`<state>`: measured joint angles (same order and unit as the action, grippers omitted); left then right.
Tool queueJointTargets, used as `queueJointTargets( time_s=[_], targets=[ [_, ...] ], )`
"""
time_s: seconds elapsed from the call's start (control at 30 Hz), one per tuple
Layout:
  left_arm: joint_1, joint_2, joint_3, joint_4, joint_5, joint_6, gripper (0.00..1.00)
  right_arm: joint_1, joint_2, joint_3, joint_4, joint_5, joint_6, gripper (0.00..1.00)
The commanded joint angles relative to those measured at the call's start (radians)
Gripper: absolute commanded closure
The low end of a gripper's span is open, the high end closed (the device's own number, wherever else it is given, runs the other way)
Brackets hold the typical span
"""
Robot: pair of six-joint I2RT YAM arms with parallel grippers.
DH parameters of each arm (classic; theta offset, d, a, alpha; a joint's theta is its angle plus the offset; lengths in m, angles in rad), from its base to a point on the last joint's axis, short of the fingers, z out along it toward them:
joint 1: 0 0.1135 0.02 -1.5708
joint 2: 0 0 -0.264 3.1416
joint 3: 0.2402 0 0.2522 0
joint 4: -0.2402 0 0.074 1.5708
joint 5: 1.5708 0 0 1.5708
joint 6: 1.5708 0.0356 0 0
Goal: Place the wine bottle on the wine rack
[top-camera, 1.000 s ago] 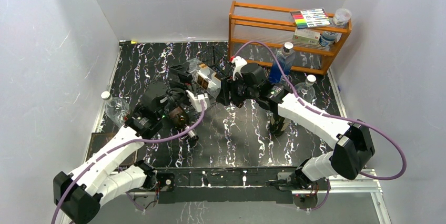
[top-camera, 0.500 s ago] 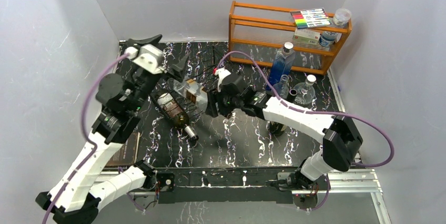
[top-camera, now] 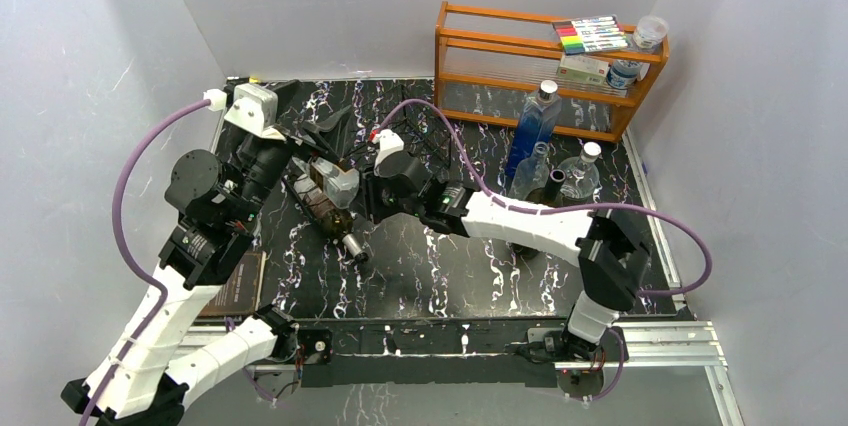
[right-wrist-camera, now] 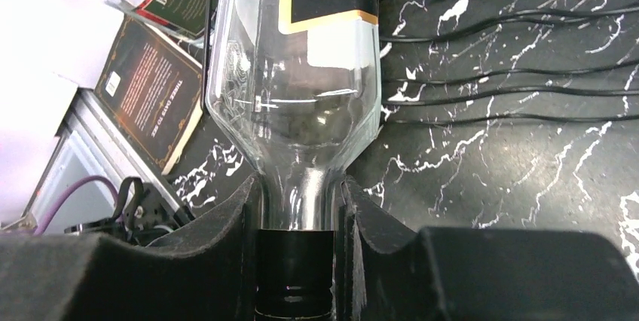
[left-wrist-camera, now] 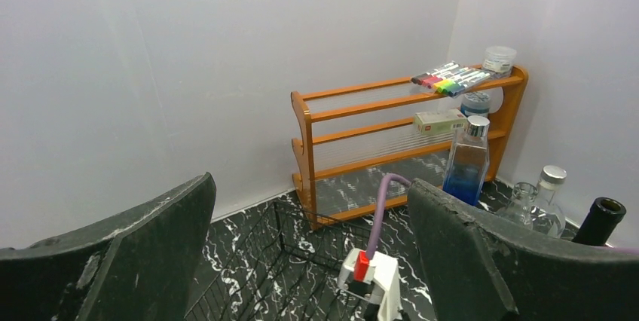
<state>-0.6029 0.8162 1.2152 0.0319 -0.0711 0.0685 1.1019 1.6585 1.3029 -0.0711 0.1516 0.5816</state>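
Observation:
The wine bottle point(right-wrist-camera: 298, 72) is clear glass with a black and gold label and a black cap. It lies on its side, and my right gripper point(right-wrist-camera: 298, 185) is shut on its neck just above the cap. From above, the wine bottle point(top-camera: 335, 181) lies left of my right gripper point(top-camera: 368, 196), over the left part of the black wire wine rack point(top-camera: 432, 138). The rack's wires point(right-wrist-camera: 512, 57) run under the bottle. My left gripper point(left-wrist-camera: 309, 185) hangs open above the rack point(left-wrist-camera: 256, 276) with nothing in it. It is raised at the back left point(top-camera: 325, 131).
A brown bottle point(top-camera: 325, 214) lies beside the clear one, neck toward the near edge. An orange wooden shelf point(top-camera: 545, 56) holds markers, a box and jars. A blue bottle point(top-camera: 533, 126), glass flasks point(top-camera: 580, 171) and a dark bottle point(top-camera: 553, 186) stand at the right. A book point(top-camera: 238, 281) lies near left.
My left arm has lifted off the bottles and swung up to the back left, staying open. My right gripper has slid left along the rack and shut on the bottle's neck.

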Motion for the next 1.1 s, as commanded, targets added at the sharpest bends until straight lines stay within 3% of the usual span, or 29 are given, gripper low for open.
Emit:
queueJointTargets(
  time_s=[0.0,0.7,1.07],
  targets=[
    [0.006,-0.027,0.036,-0.002,-0.024,-0.008,0.02,0.01,0.016,0.096,0.185,0.052,0.032,1.0],
    [0.006,-0.005,0.101,-0.025,-0.039,-0.013,0.02,0.058,0.139,0.04,0.344,0.143,0.176,1.0],
    [0.005,0.009,0.094,-0.024,-0.038,-0.015,0.02,0.064,0.17,-0.095,0.558,0.143,0.299,1.0]
  ],
)
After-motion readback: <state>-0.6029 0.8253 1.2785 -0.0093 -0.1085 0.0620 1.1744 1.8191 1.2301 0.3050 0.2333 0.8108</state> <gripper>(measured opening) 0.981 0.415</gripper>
